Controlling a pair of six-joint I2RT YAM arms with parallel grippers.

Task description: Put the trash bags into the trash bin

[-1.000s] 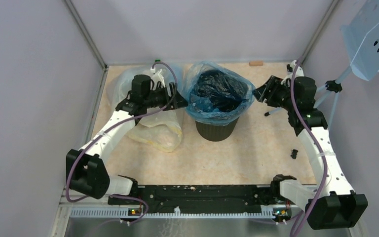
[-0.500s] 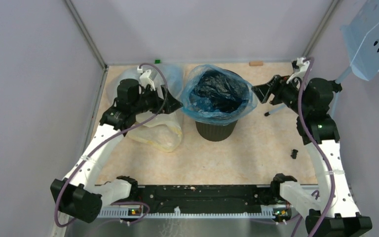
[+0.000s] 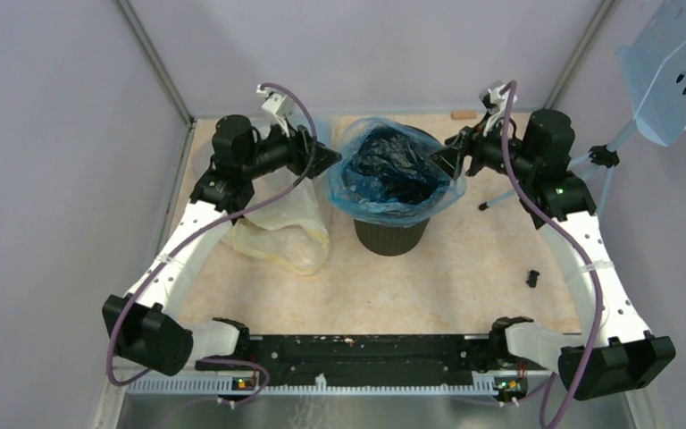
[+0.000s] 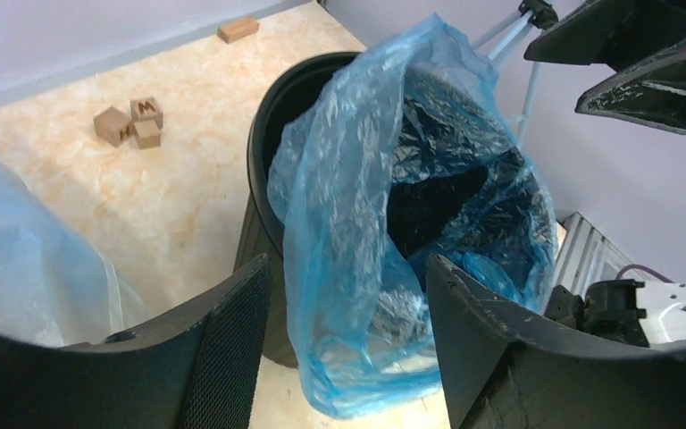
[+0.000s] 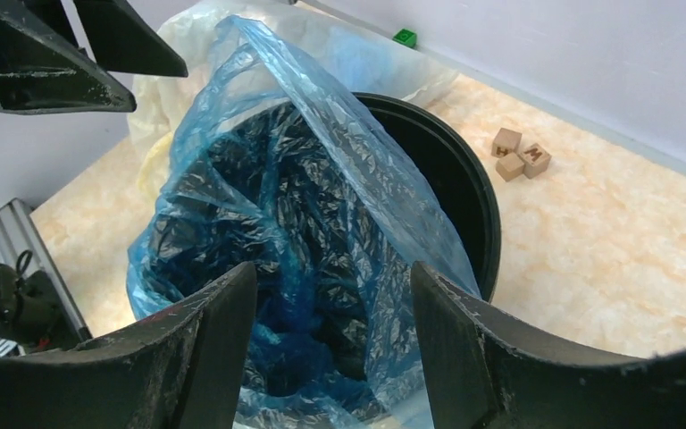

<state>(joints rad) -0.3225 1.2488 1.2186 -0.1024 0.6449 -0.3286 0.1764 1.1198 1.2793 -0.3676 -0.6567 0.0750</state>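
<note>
We see the thin translucent blue plastic film bag (image 3: 363, 204) sitting in the round black ribbed plastic bin (image 3: 391, 236), which stands mid-bench (image 3: 464, 277). The film lines the inside and spills over the near rim as a wrinkled skirt. On the far side the bare black rim shows, and the film there stands up loose above the mouth instead of folding over.

The left arm (image 3: 188, 246) reaches in from the left. The left jaws are released, spread wide with nothing in them, and hover level with the bin mouth just beside the film. The right arm (image 3: 581, 241) mirrors it. The right jaws are spread, empty, and just beside the rim on the right. We cannot tell whether either tip touches the film.

A large clear yellowish-white plastic bag (image 3: 290, 237) lies on the bench left of the bin, under the left arm. A cluster of small wooden cubes (image 4: 132, 122) sits behind the bin, apart from it. A small wooden block (image 3: 464, 114) lies by the back wall.
</note>
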